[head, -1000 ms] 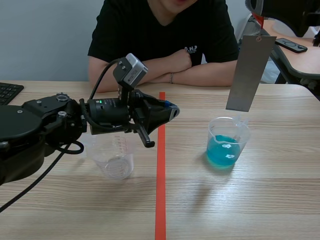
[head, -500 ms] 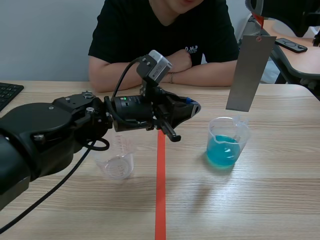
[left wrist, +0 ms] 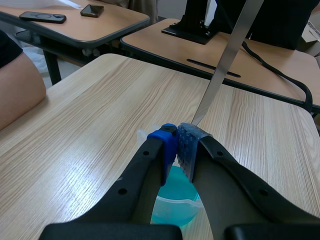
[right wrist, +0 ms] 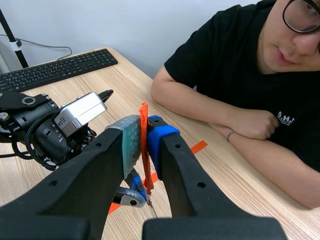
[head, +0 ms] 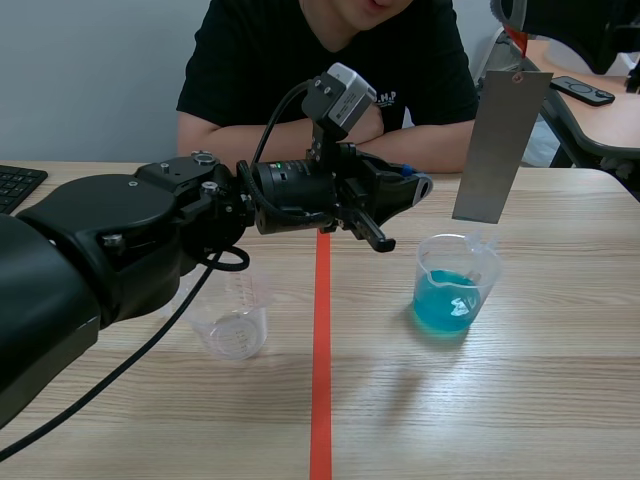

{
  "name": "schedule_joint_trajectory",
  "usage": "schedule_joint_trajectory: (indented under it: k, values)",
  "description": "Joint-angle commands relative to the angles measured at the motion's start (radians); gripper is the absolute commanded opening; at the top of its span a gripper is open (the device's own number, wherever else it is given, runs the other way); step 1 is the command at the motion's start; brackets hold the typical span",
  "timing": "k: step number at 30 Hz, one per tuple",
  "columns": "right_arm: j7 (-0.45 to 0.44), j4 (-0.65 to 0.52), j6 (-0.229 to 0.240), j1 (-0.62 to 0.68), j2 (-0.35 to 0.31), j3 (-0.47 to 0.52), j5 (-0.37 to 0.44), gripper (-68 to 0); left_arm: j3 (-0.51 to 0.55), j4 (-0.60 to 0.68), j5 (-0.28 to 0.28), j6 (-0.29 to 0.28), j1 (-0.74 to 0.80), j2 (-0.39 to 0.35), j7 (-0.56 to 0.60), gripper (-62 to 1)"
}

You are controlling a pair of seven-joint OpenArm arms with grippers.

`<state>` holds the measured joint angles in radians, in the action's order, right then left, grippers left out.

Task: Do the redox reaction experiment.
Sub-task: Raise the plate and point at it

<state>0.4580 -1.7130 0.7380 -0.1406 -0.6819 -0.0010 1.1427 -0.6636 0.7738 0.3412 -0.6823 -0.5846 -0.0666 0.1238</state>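
At table's left, an empty clear beaker (head: 235,325) stands under the left arm, apparently spare. Left gripper (head: 418,187), fingers together on nothing, points toward the blue-solution beaker (head: 455,290). Metal strip (head: 500,145) hangs just above it, right gripper (right wrist: 144,132) clamped on its top, likely ready for dipping.

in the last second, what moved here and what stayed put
The left gripper, shut and empty, swept from near the empty beaker past the tape line toward the blue-liquid beaker. Both beakers and the metal strip hanging over the blue one stayed put.
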Motion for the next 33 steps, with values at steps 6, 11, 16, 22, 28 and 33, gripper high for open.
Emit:
schedule_joint_trajectory:
  k: [6,11,16,22,28,33]
  values:
    - [-0.015,-0.010,0.008,-0.023,-0.013,0.008,0.018,-66.0,0.001,0.017,0.010,-0.014,-0.011,0.013,0.014,-58.2]
    - [-0.016,-0.010,0.008,-0.023,-0.013,0.008,0.018,-66.0,0.001,0.017,0.011,-0.014,-0.011,0.005,0.014,-58.2]
    - [-0.016,-0.010,0.008,-0.023,-0.010,0.008,0.018,-66.0,0.001,0.017,0.011,-0.014,-0.011,-0.003,0.014,-58.2]
    - [-0.019,-0.010,0.008,-0.023,-0.010,0.008,0.018,-66.0,0.001,0.017,0.010,-0.014,-0.002,-0.004,0.012,-58.2]
    - [-0.019,-0.010,0.008,-0.023,-0.010,0.008,0.018,-66.0,0.002,0.017,0.010,-0.014,0.003,-0.004,0.012,-58.2]
    - [-0.019,-0.010,0.008,-0.023,-0.010,0.008,0.018,-66.0,0.002,0.017,0.010,-0.014,0.003,-0.006,0.010,-58.2]
